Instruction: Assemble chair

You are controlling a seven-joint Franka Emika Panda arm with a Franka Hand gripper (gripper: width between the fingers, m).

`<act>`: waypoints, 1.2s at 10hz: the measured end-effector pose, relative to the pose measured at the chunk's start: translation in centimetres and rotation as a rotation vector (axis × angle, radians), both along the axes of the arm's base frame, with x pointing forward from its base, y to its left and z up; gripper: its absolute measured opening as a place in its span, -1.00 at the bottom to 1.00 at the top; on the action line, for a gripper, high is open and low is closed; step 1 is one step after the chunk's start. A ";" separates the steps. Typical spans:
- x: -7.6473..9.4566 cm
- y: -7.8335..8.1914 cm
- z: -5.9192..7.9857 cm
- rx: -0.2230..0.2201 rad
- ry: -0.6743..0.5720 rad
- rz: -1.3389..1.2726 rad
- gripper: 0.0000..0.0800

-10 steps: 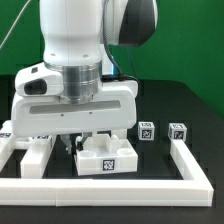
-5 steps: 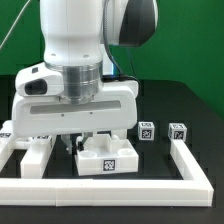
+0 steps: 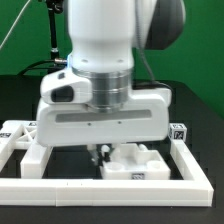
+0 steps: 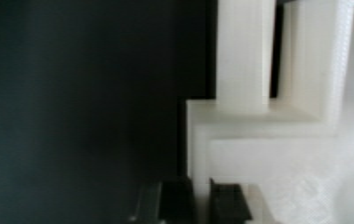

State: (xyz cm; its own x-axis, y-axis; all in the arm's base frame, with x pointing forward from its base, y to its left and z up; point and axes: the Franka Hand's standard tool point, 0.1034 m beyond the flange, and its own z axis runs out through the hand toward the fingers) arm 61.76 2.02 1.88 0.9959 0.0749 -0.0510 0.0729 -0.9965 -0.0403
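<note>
The gripper point(image 3: 98, 153), its grasp impossible to tell, hangs low at the chair's point(image 3: 135, 166) nine o'clock in the exterior view and should align squarely before pushing.

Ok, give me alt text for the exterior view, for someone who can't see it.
A large white robot arm fills the frame, its gripper low beside the white chair assembly on a black table, inside a white L-shaped rail. One small tagged post stands apart at the exterior view's right.
</note>
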 end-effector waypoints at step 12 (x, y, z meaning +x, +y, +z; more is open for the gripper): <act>0.4 1.7 0.0 -0.005 0.020 -0.031 0.53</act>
